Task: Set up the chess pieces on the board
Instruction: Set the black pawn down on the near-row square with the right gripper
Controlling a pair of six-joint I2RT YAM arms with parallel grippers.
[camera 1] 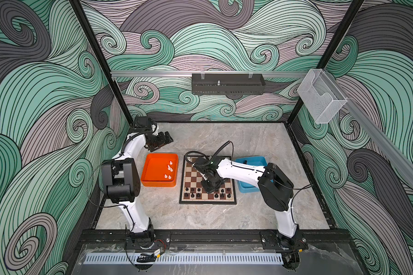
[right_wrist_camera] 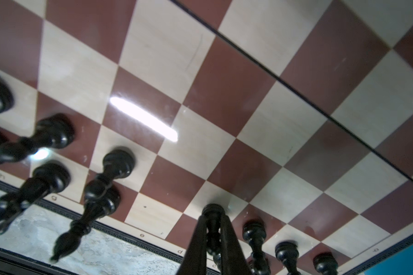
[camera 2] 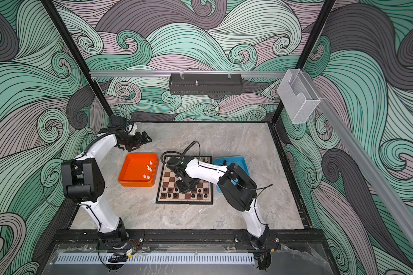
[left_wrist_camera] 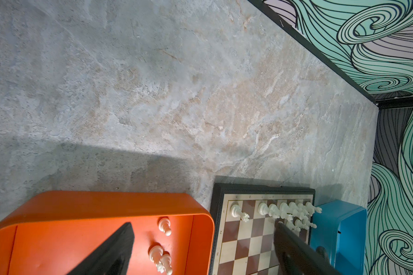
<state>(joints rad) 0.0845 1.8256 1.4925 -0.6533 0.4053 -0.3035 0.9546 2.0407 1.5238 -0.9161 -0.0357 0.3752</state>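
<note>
Scene: the board (camera 1: 208,200) has brown and cream checks, a cream margin and a thin black frame. It lies flat on the stone-look table (camera 1: 200,216), between the orange tray (camera 1: 157,183) and the blue tray (camera 1: 246,189).

The chess pieces (camera 2: 169,190) are tiny and glossy.
- The loose white pieces (camera 1: 169,169), a few, sit in the orange tray.
- The white pieces (left_wrist_camera: 284,212) stand crowded on the board's far rows.
- The black pieces (camera 1: 192,190) stand upright in the two near rows. The middle of those rows is hidden under the right arm.

Left gripper (camera 1: 163,142): the jaws are spread wide with nothing between them. It hangs over bare table just past the orange tray's far edge. In the left wrist view the tray lies below one finger (left_wrist_camera: 110,250), and the board's white end lies below the other.

Right gripper (camera 1: 211,188): it points down over the black rows. In the right wrist view the jaws are closed tight on a black piece (right_wrist_camera: 212,209), which they pinch along its stem with its base down at the board surface. Whether the base rests on the square, I cannot tell. Other black pieces stand to either side of the jaws, apart from them. The blue tray lies behind the jaws, under the forearm.
</note>
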